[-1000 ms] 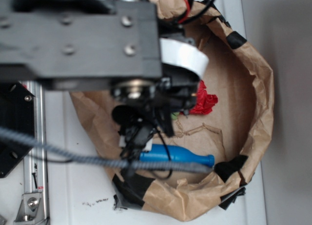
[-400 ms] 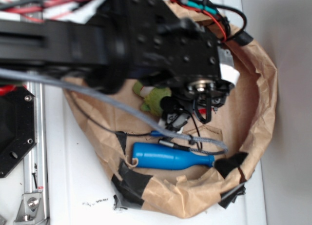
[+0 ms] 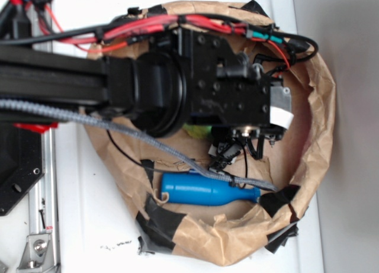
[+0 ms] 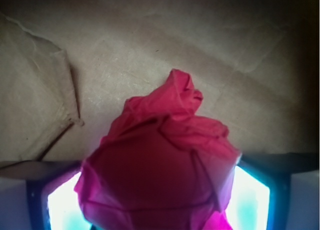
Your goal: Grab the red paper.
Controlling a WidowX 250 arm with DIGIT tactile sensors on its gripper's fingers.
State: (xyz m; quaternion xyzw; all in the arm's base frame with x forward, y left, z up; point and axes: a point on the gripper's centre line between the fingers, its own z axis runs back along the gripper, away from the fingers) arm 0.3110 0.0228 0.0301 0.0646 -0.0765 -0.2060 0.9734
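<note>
Gripper (image 4: 157,200) sat with both fingers (image 4: 60,202) hugging the crumpled bright red paper wad (image 4: 160,170), clamped on it over the brown paper nest's floor (image 4: 125,50), near a blue plastic bottle (image 3: 207,191).

crumpled red paper wad between the gripper's fingers

the bright red wrinkly paper wad (image 4: 160,177) fills the lower middle, its small lobe pointing up, flanked by the gripper (image 4: 157,200) fingers (image 4: 265,190), over creased brown paper (image 4: 150,45) with a folded flap at left.
</note>
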